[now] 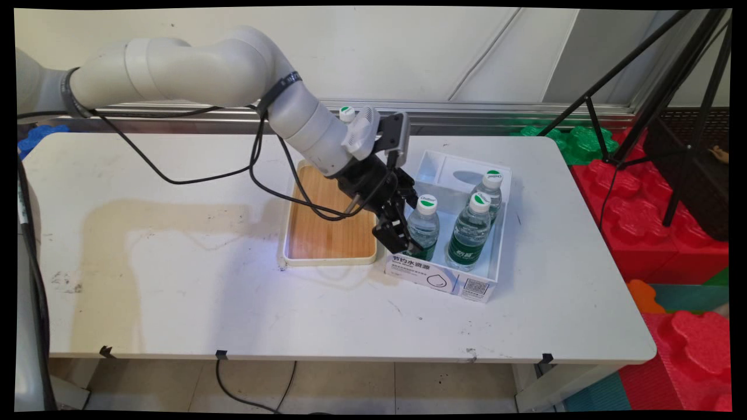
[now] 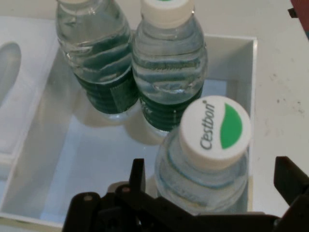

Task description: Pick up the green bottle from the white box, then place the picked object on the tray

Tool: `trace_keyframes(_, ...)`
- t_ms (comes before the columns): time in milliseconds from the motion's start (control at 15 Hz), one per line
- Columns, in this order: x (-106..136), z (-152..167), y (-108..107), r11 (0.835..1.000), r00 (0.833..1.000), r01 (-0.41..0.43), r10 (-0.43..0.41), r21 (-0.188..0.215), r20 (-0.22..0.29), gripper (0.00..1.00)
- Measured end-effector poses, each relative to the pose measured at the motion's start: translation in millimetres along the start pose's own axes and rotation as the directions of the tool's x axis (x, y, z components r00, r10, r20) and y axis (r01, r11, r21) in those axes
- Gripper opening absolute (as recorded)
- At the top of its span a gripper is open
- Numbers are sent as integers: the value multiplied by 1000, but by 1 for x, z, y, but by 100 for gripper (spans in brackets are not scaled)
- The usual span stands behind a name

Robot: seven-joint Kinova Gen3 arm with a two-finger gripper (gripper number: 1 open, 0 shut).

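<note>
End effector point(image 1: 402, 230) in the main view: a black two-finger tool on the white arm, lowered into the white box point(image 1: 467, 280) that stands on the bench toward its far right part. It hangs at the left side of the nearest water bottle point(image 1: 423, 227), against or just beside it; contact cannot be told from this view. Two more water bottles point(image 1: 474, 230) stand to the right in the same box, close together. A shallow tray with a wooden floor point(image 1: 327, 230) lies just left of the box, touching or nearly so. Another white cap point(image 1: 346, 114) shows behind the arm near the bench's far edge.

In the hand view, the fingers point(image 2: 289, 179) stand spread wide apart on either side of the nearest bottle, whose white and green cap point(image 2: 215, 128) sits between them. They do not appear to press it, so nothing is gripped.

Judging by looks, the bottle is full, so fairly heavy, with thin, smooth, ribbed plastic walls that could give or slip under pressure. The ribbed body below the shoulder seems the best place to hold.
</note>
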Motion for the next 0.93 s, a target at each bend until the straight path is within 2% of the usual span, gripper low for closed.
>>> trace_keyframes(467, 3, 15, -5, 1000, 1000, 3, -3, -1, 4, 100)
trace_keyframes(533, 3, 16, -5, 1000, 1000, 4, -4, -1, 3, 0)
trace_keyframes(933, 6, 22, -12, 1000, 1000, 6, -6, 0, 0, 0)
